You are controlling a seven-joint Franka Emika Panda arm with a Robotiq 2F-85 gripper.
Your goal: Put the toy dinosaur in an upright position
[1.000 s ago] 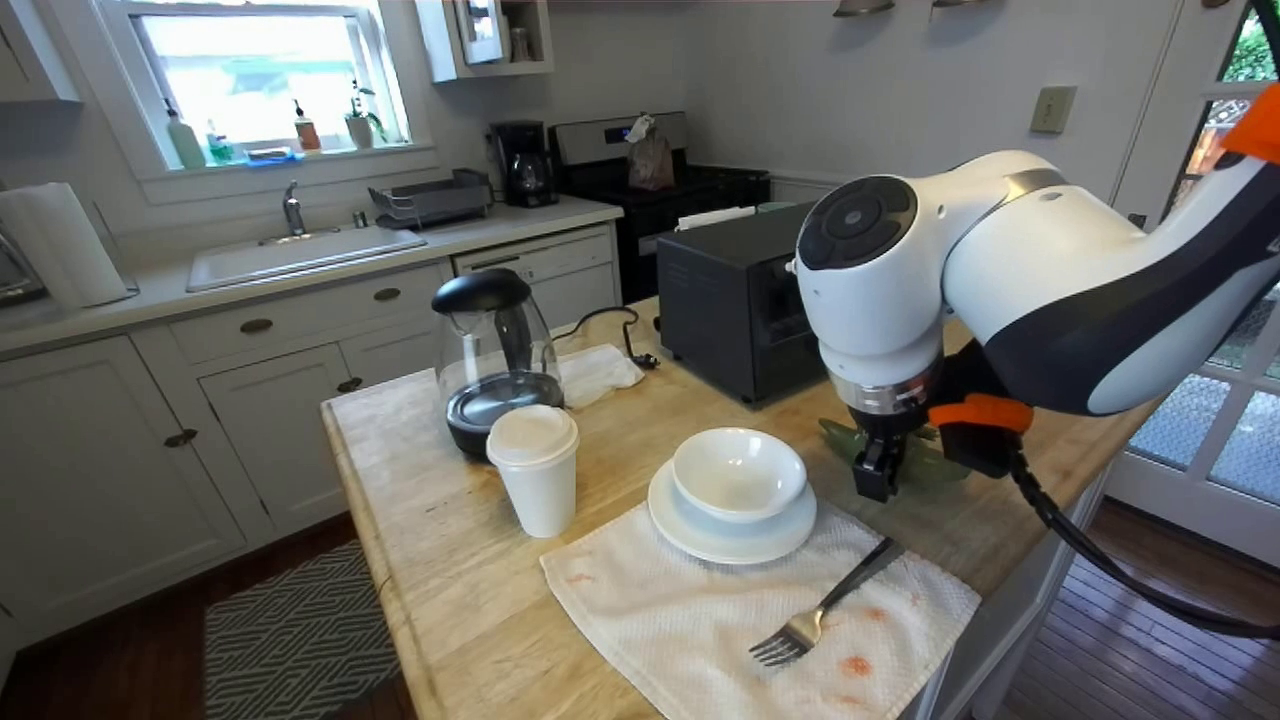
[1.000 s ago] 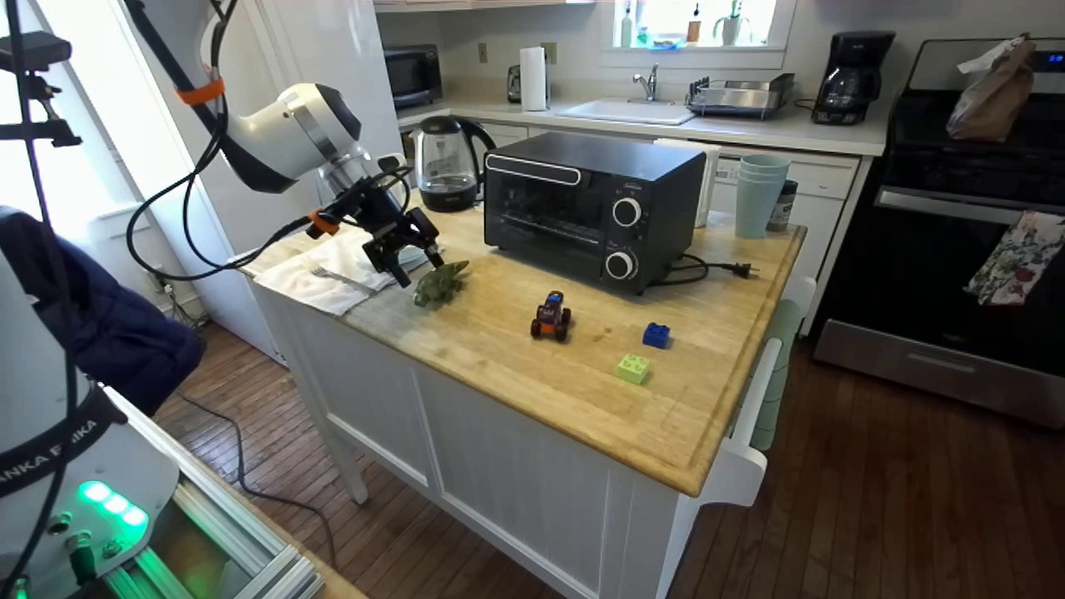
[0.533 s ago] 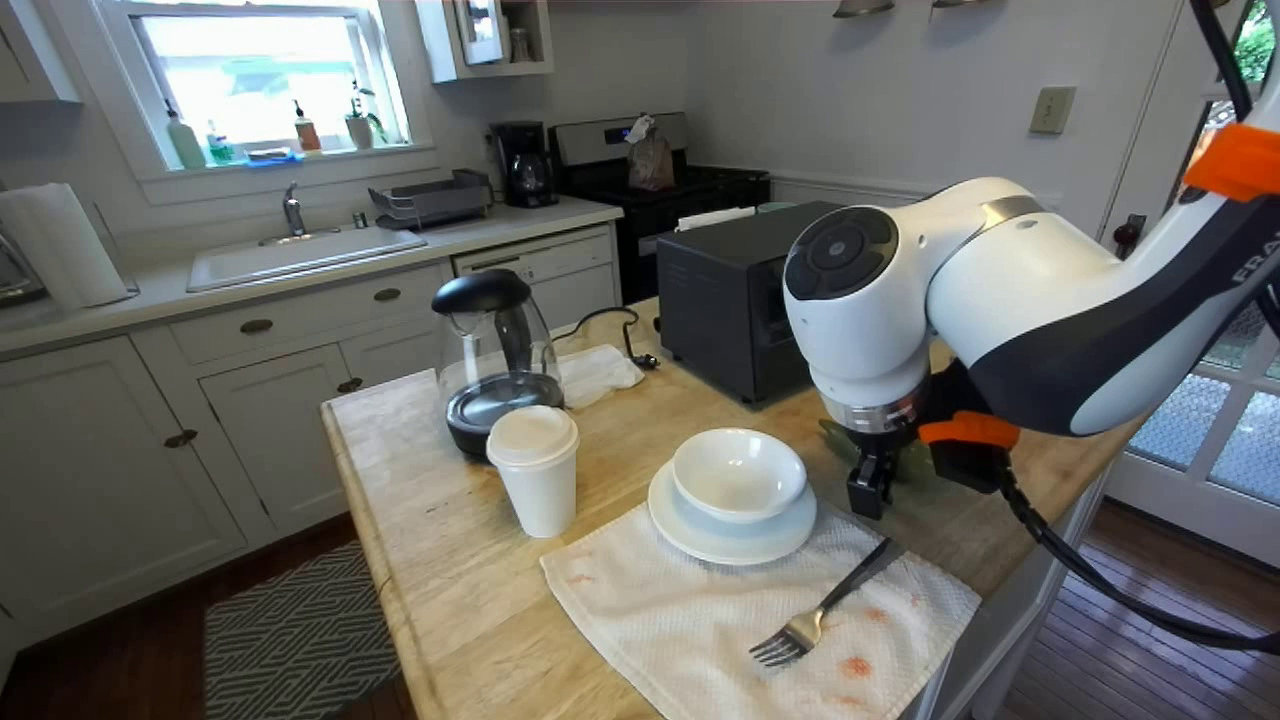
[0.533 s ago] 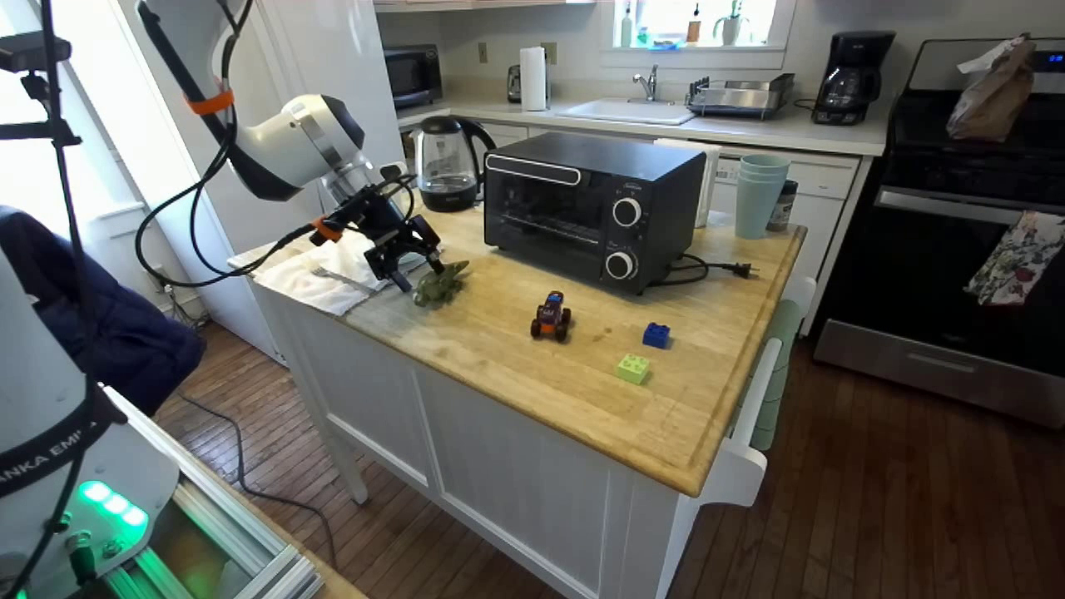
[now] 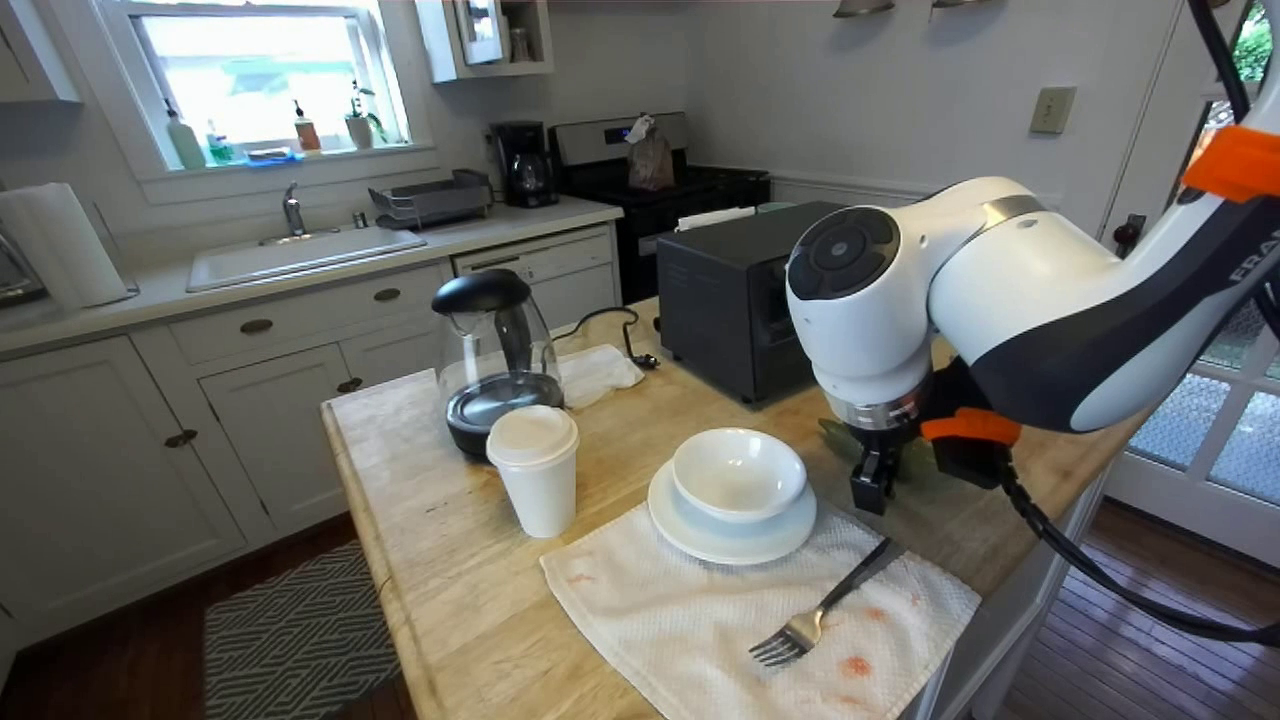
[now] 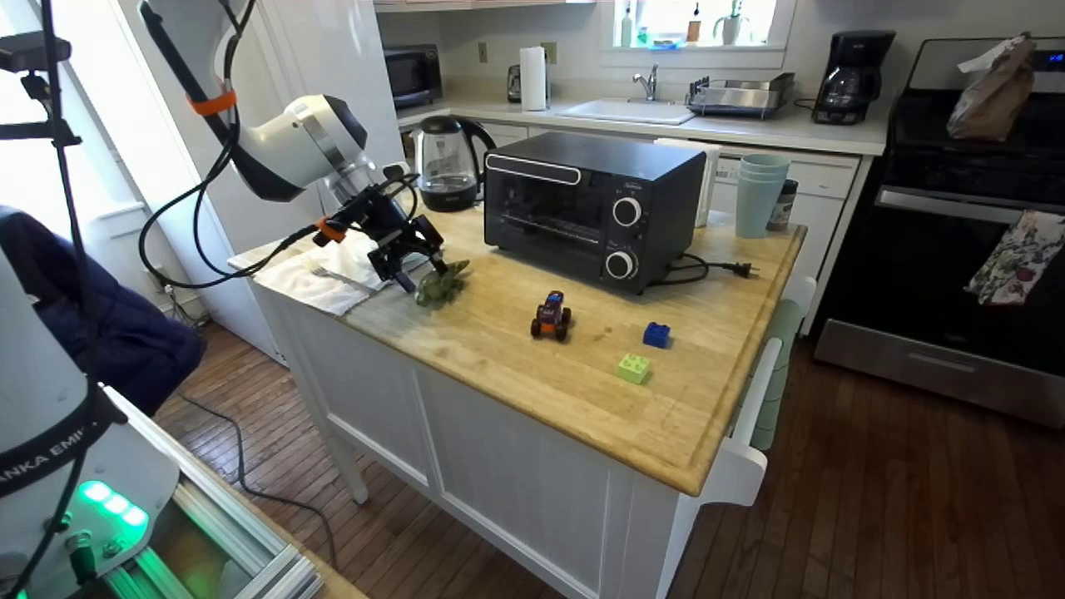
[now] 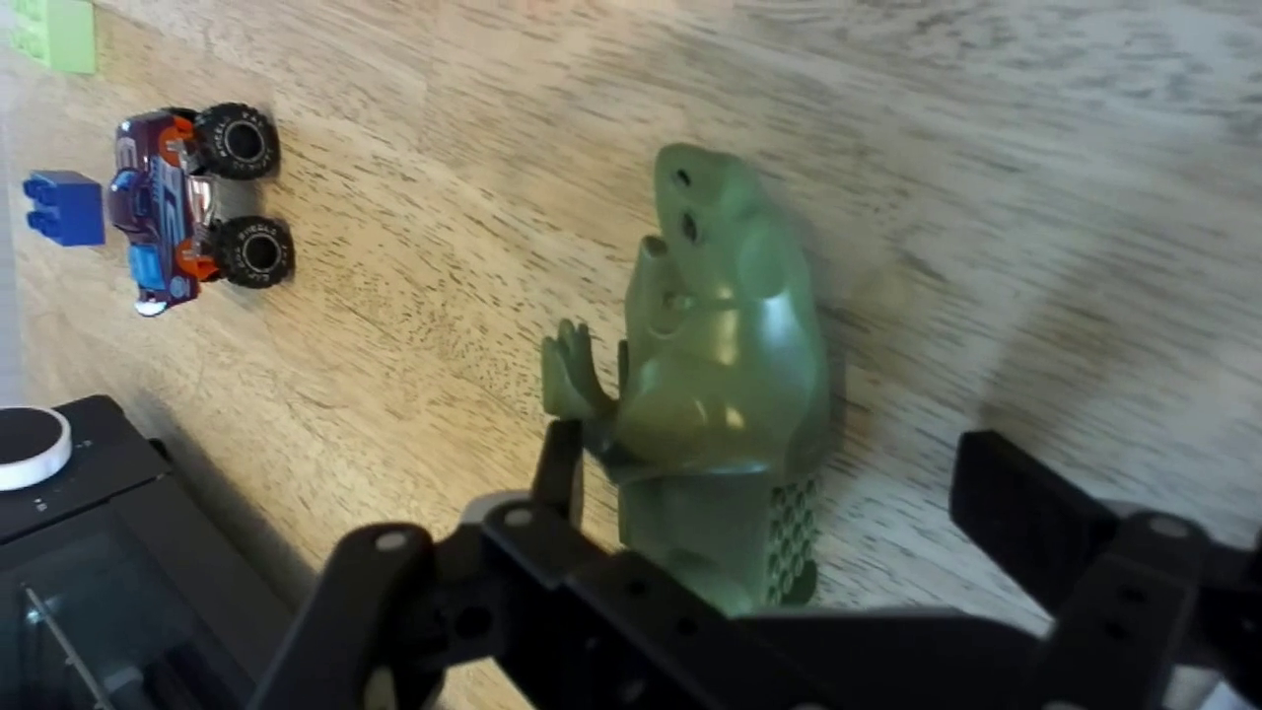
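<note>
Our claw point(image 7: 772, 456) stands wide, its fingers point(image 7: 1025, 518) on either side of the toy dinosaur point(image 7: 735, 355) and holding nothing; we judge this to be the lining-up for a grasp. The toy lies lengthwise on the tabletop point(image 6: 499, 341), apparently on its side, its head point(image 7: 715, 212) poking out past the claw and its rear hidden in the wrist view. It sits nearer one finger than the other, so closing here could land that finger first and shove or roll the toy. On that nearer side a foot point(image 7: 567, 385) juts out; if we pinch it in place of the trunk, the toy may twist as we lift. We can tell only roughly how high the fingertips sit: too high, and they could slide off the rounded, glossy body; too low, and they may press into the tabletop. If we let go before both feet are flat, it likely topples.

Near the claw, in an exterior view, are the plate point(image 5: 735, 545) and the bowl point(image 5: 740, 485) on it, with the fork point(image 5: 823, 605) on the cloth point(image 5: 680, 615); a broad wrist turn that way could knock the bowl. The toaster oven point(image 6: 595, 212) limits our swing on another side. The toy truck point(image 7: 163, 202) sits well apart and worries us least.
</note>
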